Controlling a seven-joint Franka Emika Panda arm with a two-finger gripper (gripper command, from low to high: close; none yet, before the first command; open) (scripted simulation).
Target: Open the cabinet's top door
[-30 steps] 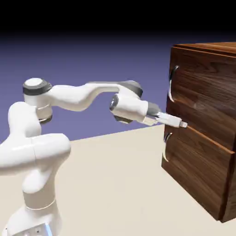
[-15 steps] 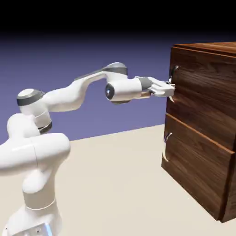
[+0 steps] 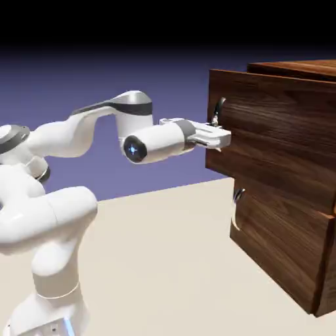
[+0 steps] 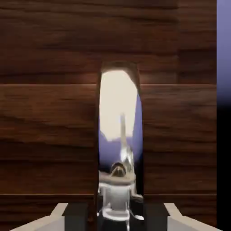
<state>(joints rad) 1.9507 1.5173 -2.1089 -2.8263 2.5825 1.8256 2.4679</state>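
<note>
Top door [image 3: 269, 131]: now swung partly out from the cabinet [image 3: 282, 246] at the exterior view's left, near edge unclear; previously flush. My gripper [image 3: 222, 139], formerly wide, is clenched on its handle [image 4: 119, 113]. Opening has begun; further pull is required.

Bright glare on white arm [image 3: 157, 143]—dim wood grain [image 4: 49, 126], slightly soft up close.

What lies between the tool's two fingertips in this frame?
In the hand view, the top door's silver handle runs down between the tool's fingertips.
</note>
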